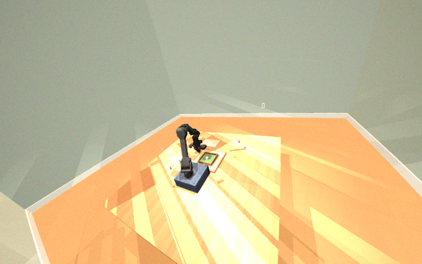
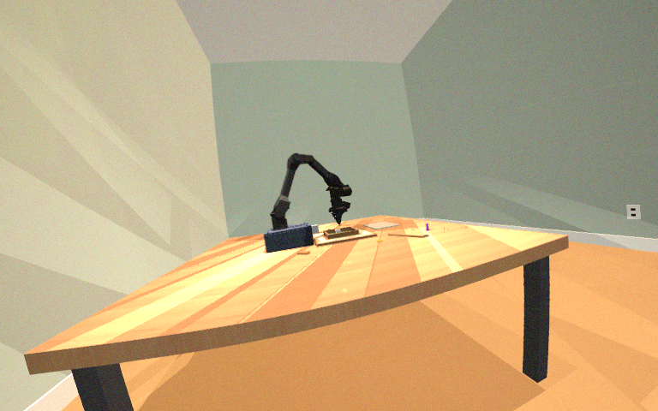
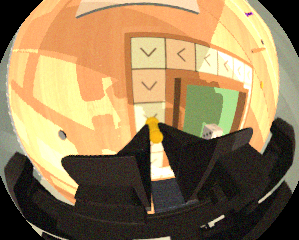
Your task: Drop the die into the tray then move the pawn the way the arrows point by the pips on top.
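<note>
My gripper is shut on the yellow pawn and points down over the board's edge column, low above it. The board has a ring of pale squares with arrows. In the wrist view the arrows run left along the far row and down the left column. The dice tray has brown walls and a green floor. The white die lies in the tray; its top pips are too small to read surely. Fingers hide part of the near board.
A pale sheet lies beyond the board. A purple figure, a thin stick and a small yellow piece lie to the right. A wooden block and a blue piece lie nearer the base.
</note>
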You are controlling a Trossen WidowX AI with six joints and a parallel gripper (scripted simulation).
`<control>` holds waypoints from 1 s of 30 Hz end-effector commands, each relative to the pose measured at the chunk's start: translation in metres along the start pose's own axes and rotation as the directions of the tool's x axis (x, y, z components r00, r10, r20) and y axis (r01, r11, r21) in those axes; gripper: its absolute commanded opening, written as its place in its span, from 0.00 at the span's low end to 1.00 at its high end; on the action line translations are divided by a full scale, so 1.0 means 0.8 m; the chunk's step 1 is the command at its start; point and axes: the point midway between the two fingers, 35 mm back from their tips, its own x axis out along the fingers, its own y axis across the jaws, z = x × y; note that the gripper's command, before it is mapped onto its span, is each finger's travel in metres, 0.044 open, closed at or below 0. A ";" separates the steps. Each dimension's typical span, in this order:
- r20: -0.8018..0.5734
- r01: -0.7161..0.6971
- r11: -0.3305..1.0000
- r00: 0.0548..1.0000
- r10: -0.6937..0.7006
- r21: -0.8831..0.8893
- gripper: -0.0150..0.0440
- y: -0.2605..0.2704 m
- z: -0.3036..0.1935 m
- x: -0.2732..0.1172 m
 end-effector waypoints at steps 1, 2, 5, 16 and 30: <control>-0.011 0.002 1.000 1.000 -0.002 0.004 0.25 -0.001 -0.004 0.018; -0.011 0.002 1.000 1.000 -0.002 0.004 0.25 -0.001 -0.004 0.018; -0.011 0.002 1.000 1.000 -0.002 0.004 0.25 -0.001 -0.004 0.019; -0.011 0.002 1.000 1.000 -0.002 0.004 0.25 -0.001 -0.005 0.038; -0.008 0.002 1.000 1.000 -0.002 0.002 0.79 0.000 -0.001 0.001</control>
